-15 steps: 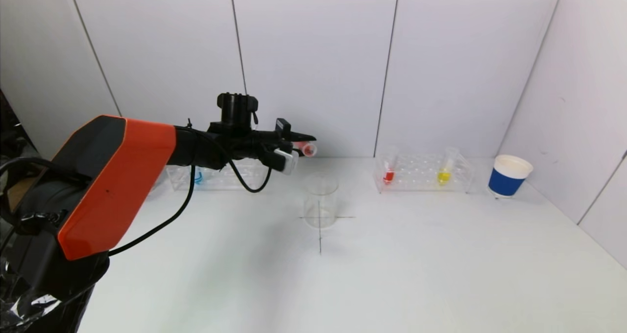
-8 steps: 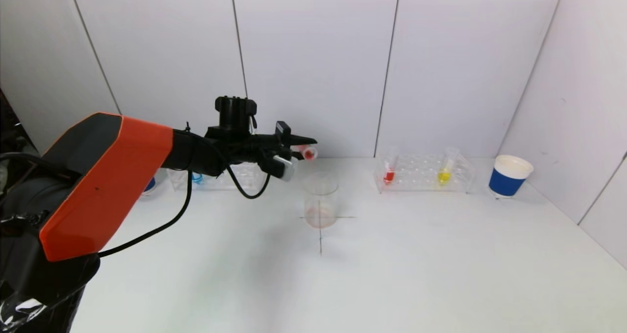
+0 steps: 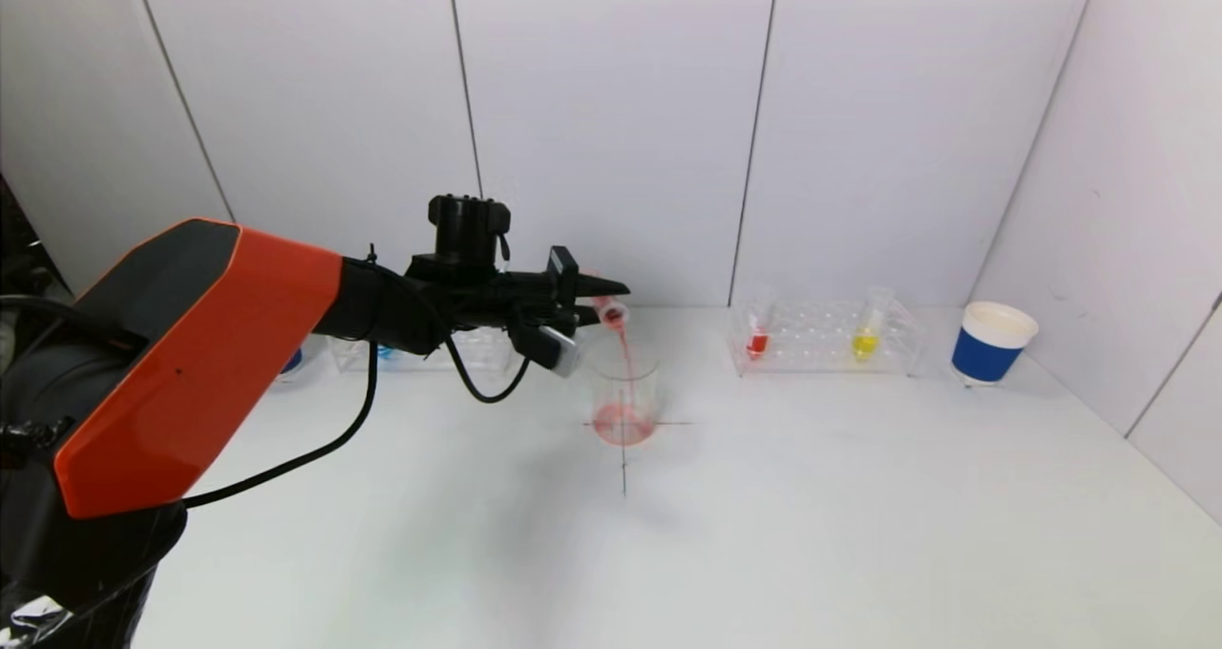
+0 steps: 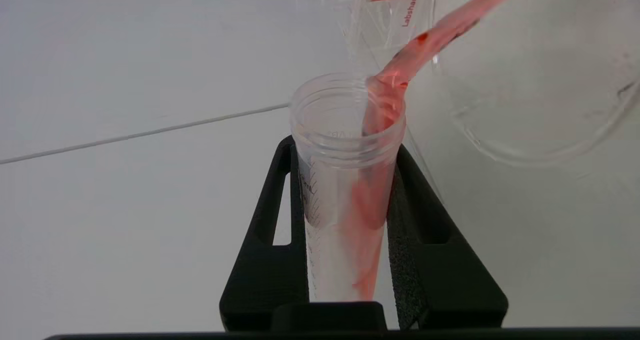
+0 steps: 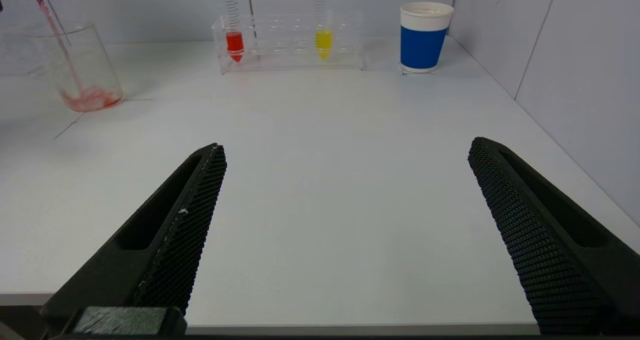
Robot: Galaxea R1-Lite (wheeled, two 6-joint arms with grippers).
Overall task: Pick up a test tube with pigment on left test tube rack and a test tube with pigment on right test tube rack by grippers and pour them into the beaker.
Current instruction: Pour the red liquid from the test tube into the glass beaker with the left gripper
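The right gripper (image 5: 345, 230) sits nearest, high over the table (image 5: 320, 180) with its fingers (image 5: 190, 220) spread wide and nothing between them, well apart from everything; beyond its fingertips stands the right test tube rack (image 5: 292, 42), holding a red-pigment tube (image 5: 234, 37) and a yellow-pigment tube (image 5: 323, 35) upright, with a blue paper cup (image 5: 425, 37) just beside the rack. The left gripper (image 3: 597, 303) is clamped on a test tube (image 4: 345, 190), pads (image 4: 417, 240) pressed to both sides of the barrel below the threaded mouth; the tube is tipped past level, and red pigment (image 4: 430, 40) streams from its lip down into the glass beaker (image 3: 625, 391) just below the fingertips, pooling at the bottom. The tube looks light, stiff, smooth plastic, likely slick when wet; mid-barrel between the pads seems the safest hold. Behind the arm lies the left test tube rack (image 3: 420, 348).
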